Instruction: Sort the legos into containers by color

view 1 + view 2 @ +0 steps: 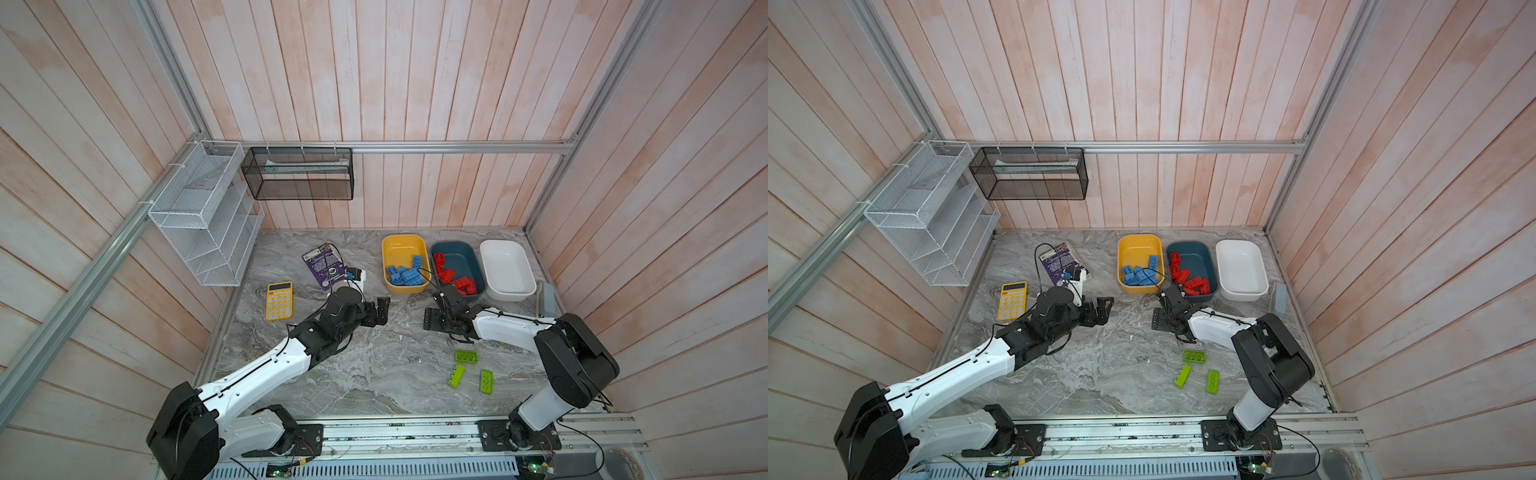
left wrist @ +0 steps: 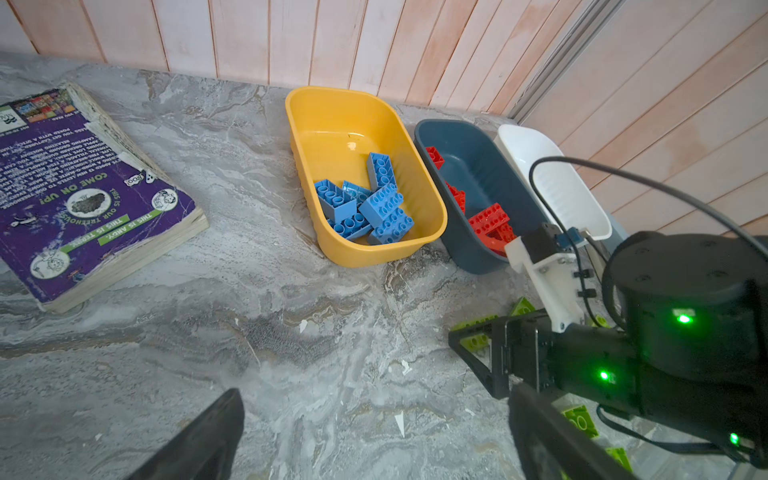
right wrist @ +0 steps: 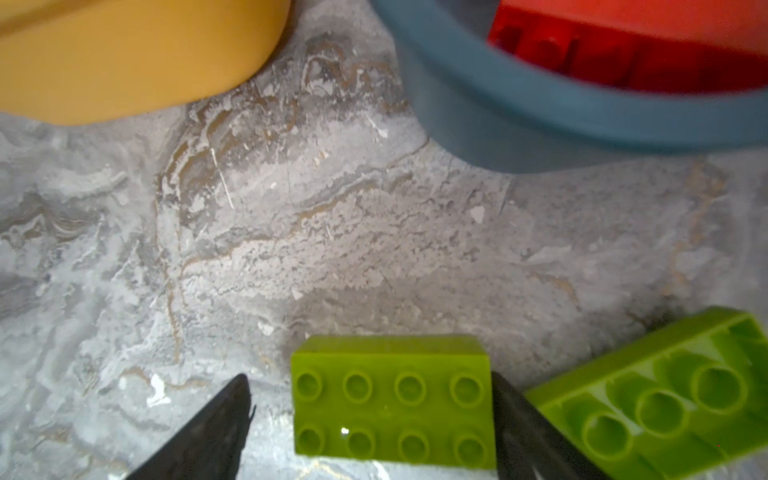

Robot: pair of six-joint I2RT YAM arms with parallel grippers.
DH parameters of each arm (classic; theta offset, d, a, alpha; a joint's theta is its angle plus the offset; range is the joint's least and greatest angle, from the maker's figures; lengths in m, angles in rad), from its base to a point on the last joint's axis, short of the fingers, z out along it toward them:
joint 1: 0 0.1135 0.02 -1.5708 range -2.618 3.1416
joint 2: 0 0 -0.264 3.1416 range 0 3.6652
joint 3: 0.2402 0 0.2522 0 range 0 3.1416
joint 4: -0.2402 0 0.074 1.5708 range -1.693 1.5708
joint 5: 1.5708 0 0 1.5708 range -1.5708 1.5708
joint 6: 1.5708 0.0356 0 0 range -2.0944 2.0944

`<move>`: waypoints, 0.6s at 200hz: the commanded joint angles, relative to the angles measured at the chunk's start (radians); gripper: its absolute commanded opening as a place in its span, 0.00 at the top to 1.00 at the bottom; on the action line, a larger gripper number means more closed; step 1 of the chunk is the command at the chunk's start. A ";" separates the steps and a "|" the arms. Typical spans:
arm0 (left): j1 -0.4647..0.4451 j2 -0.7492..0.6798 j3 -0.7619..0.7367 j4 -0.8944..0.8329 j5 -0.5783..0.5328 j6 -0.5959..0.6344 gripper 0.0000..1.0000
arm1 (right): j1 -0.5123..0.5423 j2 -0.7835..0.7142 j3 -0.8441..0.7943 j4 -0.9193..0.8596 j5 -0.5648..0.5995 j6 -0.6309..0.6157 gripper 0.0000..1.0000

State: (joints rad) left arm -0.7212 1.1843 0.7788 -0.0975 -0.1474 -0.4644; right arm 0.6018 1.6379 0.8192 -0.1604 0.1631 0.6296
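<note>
Lime-green lego brick (image 3: 392, 401) lies near the dark teal tub (image 3: 498, 108), bracketed by the right gripper's (image 3: 370, 377) parted fingers (image 3: 216, 432), one touching an end face, nothing gripped; probably light, rigid and slick, best pinched across flat faces; left gripper (image 2: 376, 390) gapes empty.

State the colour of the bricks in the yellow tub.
Blue bricks, clearest in the left wrist view.
</note>
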 commanded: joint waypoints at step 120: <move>-0.006 -0.044 -0.039 -0.087 0.052 0.041 0.00 | 0.018 -0.096 0.106 -0.146 0.116 -0.078 0.42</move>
State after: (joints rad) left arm -0.7223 1.1667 0.7658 -0.1547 -0.1146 -0.4469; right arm 0.6315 1.6306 0.8532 -0.2264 0.2543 0.5831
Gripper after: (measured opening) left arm 0.999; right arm 0.657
